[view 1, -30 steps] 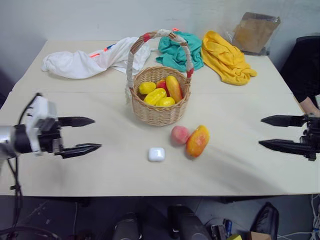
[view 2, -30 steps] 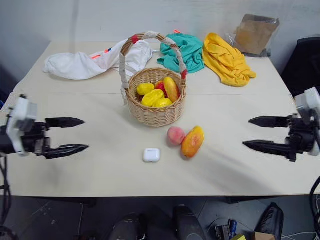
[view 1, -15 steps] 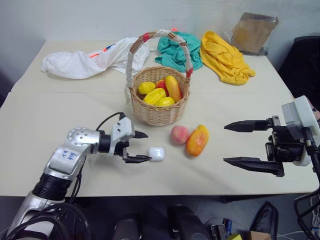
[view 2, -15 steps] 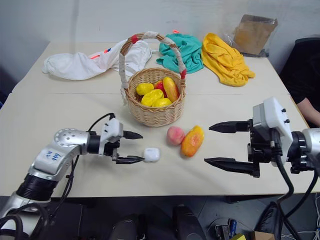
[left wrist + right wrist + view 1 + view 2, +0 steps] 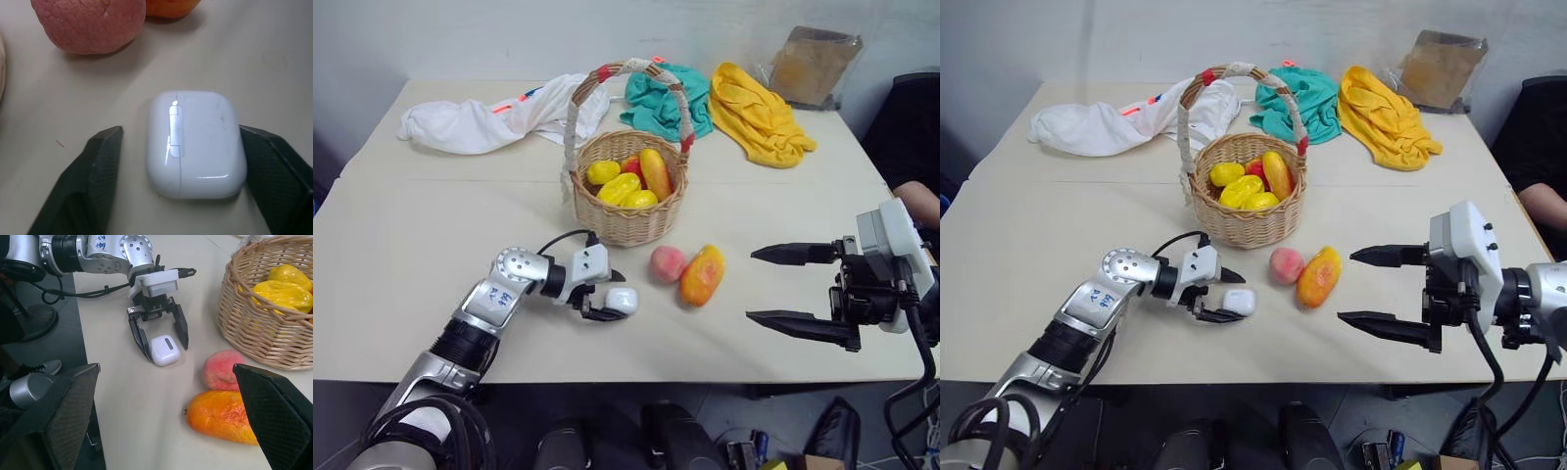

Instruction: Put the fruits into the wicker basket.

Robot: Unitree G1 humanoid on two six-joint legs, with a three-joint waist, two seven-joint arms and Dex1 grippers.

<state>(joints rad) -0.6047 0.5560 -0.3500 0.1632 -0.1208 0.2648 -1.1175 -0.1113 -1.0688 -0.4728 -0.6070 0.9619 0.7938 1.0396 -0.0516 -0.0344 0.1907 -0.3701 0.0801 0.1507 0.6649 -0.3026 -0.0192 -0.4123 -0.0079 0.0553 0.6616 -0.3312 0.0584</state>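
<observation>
The pink-red peach [image 5: 667, 263] and the orange mango [image 5: 702, 275] lie side by side on the table, just in front of the wicker basket [image 5: 626, 220]. The basket holds several yellow and red fruits. My left gripper [image 5: 613, 297] is low on the table, left of the peach, with a finger on each side of a small white case [image 5: 195, 142]. One finger touches the case and a gap shows at the other, so it reads open. My right gripper [image 5: 752, 285] hangs open to the right of the mango, holding nothing.
White cloth [image 5: 480, 122], teal cloth [image 5: 656, 98] and yellow cloth [image 5: 759, 113] lie behind the basket, with a brown bag [image 5: 813, 64] at the back right. A person's arm [image 5: 915, 201] shows at the right edge. The table's front edge is close.
My left arm swung in from the table's left side to the white case, and its fingers narrowed around it. My right gripper shifted left toward the mango.
</observation>
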